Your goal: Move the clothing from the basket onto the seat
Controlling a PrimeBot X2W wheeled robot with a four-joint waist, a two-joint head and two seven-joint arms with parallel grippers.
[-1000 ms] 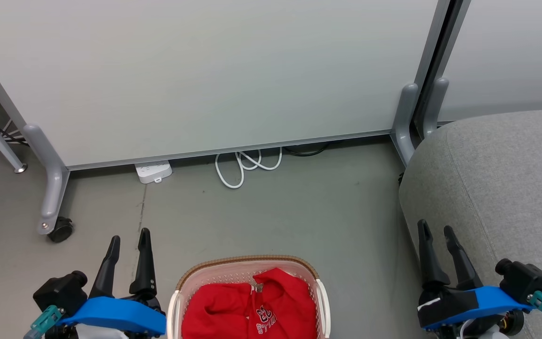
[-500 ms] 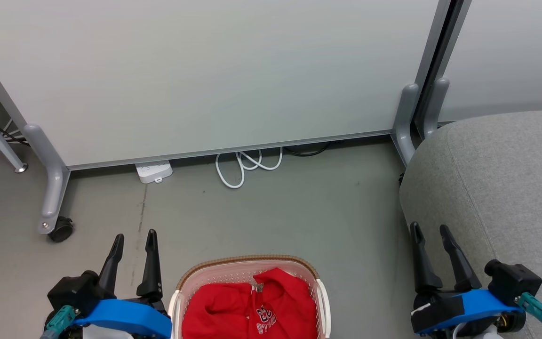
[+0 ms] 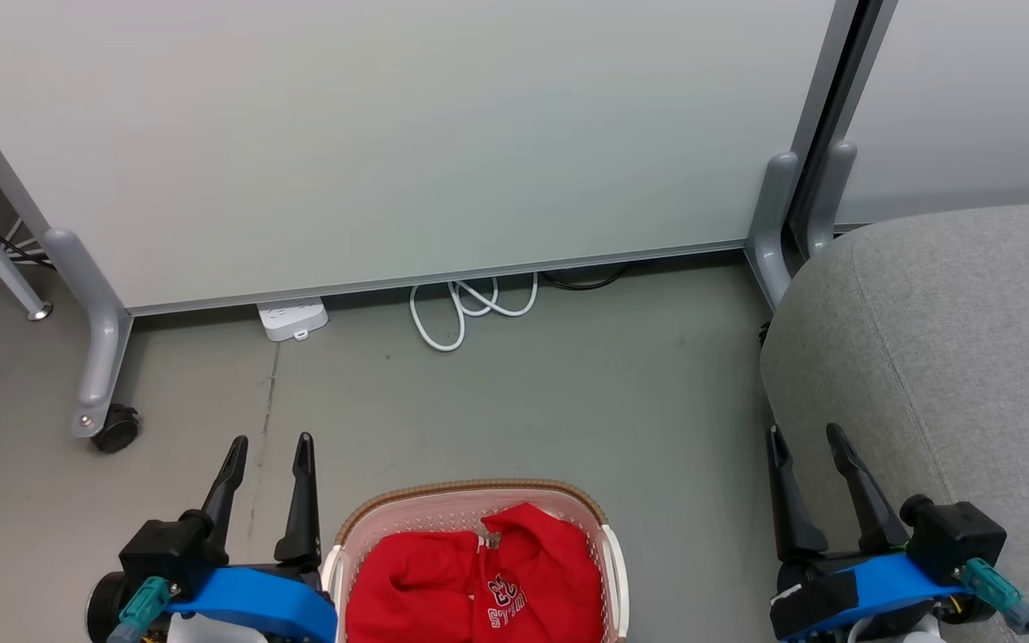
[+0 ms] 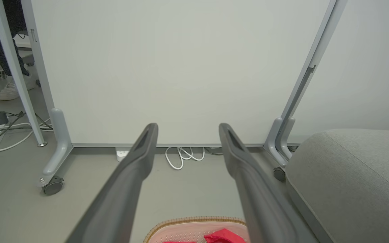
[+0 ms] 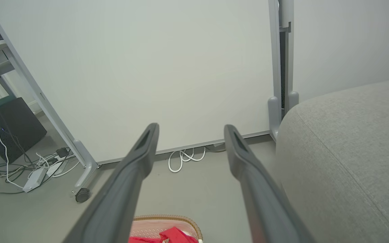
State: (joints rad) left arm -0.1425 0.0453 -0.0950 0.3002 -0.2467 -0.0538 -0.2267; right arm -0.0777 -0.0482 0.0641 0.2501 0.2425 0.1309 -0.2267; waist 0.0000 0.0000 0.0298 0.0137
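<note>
The white basket [image 3: 475, 503] with a brown woven rim sits on the floor at the bottom centre of the head view. Crumpled red clothing [image 3: 470, 580] with part of a printed logo fills it; the garments cannot be told apart. My left gripper [image 3: 270, 446] stands open just left of the basket, holding nothing. My right gripper [image 3: 806, 437] is open too, between the basket and the light grey seat [image 3: 952, 339] at the right. In the wrist views the basket rim [image 4: 194, 221] [image 5: 167, 218] and red cloth [image 4: 225, 235] [image 5: 172, 234] peek in at the bottom.
A white partition panel [image 3: 389, 134] on grey wheeled legs [image 3: 99, 357] closes off the back. A white power strip [image 3: 292, 319] and a coiled white cable [image 3: 470, 308] lie at its foot. More cables and a dark box [image 5: 8, 128] sit far left. Grey floor [image 3: 523, 402] lies ahead of the basket.
Both grippers have drawn inward toward the basket and a little lower in the head view, staying open. The view itself has shifted slightly.
</note>
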